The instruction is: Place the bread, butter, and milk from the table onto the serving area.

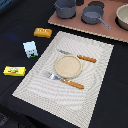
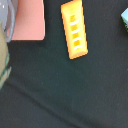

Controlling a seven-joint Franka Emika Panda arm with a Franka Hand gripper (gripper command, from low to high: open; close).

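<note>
The bread (image 1: 42,32), a small golden-orange loaf, lies on the black table (image 1: 15,22) off the far corner of the serving area on the exterior view's left. The wrist view shows the bread (image 2: 75,30) from above, with bare table (image 2: 75,90) around it. The milk (image 1: 30,48) stands on the table beside the mat's edge, and a corner of it shows in the wrist view (image 2: 125,17). The butter (image 1: 14,71) lies flat on the table nearer the front. The serving area (image 1: 95,80) holds a tan plate (image 1: 67,65), fork and orange-handled knife. The gripper shows only as a blurred finger at the left edge of the wrist view.
A pinkish-brown board (image 1: 80,25) at the back carries two grey pots (image 1: 65,7) (image 1: 92,15) and a beige bowl (image 1: 123,16). Its edge shows in the wrist view (image 2: 25,22), with a blurred grey and beige shape (image 2: 4,50) beside it.
</note>
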